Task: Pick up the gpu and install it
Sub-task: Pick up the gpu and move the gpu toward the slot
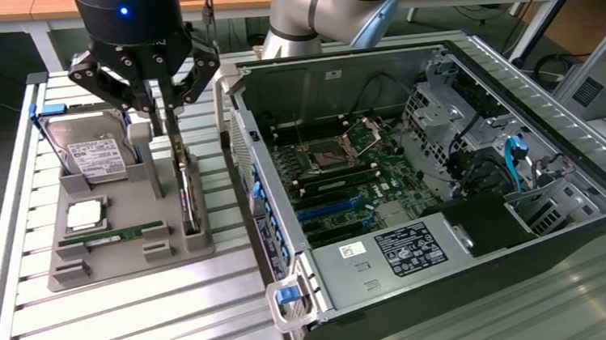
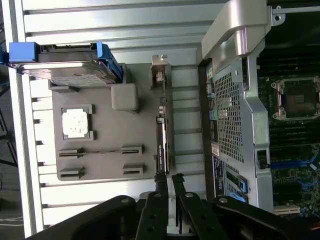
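Nearest in the exterior view, the slatted table (image 1: 131, 321) carried a gray holder (image 1: 116, 264). An open computer case (image 1: 233, 143) stood just beside the holder on the exterior view's right. At the holder's near end a green memory stick (image 1: 113, 233) stood on edge in its slots, with a square processor chip (image 1: 86, 213) just beyond it. The gpu (image 1: 187, 191) stood on its long edge in the slot along the holder's side closest to the case, seated there and not lifted. At the holder's far end a hard drive (image 1: 94, 150) leaned upright in a blue carrier. The gripper (image 2: 170, 178) hung straight down over the holder's far half, its fingers pointing at the card's upper edge. In the wrist view its fingertips stood only a narrow gap apart at the card's end, one in line with the card, and whether they touched it could not be told. Beyond the holder, the arm (image 1: 323, 10) bent back above the case's far wall.
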`<state>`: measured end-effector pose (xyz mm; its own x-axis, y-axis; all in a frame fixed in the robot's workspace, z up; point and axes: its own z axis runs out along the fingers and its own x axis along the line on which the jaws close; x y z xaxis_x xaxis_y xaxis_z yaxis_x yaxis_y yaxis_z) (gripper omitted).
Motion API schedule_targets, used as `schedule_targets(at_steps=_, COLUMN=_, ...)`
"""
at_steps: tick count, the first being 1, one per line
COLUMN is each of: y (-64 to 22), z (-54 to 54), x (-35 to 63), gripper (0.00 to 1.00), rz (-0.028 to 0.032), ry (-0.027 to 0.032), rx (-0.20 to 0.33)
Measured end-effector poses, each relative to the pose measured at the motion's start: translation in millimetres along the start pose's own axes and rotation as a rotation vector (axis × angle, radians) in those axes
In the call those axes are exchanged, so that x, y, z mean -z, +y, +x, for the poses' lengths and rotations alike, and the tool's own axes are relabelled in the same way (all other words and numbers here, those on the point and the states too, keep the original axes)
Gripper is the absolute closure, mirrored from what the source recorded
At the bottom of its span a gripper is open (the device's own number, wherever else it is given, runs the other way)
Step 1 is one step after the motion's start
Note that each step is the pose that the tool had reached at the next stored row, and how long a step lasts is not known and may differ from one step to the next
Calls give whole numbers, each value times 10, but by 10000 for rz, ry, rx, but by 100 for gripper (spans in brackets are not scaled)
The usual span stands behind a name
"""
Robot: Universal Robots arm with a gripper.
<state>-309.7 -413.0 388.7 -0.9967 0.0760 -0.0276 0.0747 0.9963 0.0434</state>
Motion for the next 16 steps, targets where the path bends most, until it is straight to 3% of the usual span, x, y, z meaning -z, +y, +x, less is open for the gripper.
schedule_targets(at_steps=3, y=0, z=0, x=0, gripper=64, rz=0, ry=0, rx=0)
schedule_targets(at_steps=5, y=0, z=0, x=0, gripper=64, rz=0, ry=0, rx=0)
schedule_targets(at_steps=6, y=0, z=0, x=0, gripper=58, rz=0, ry=0, rx=0)
schedule_targets(at_steps=16, y=0, z=0, x=-4, gripper=58, rz=1, ry=1, rx=0)
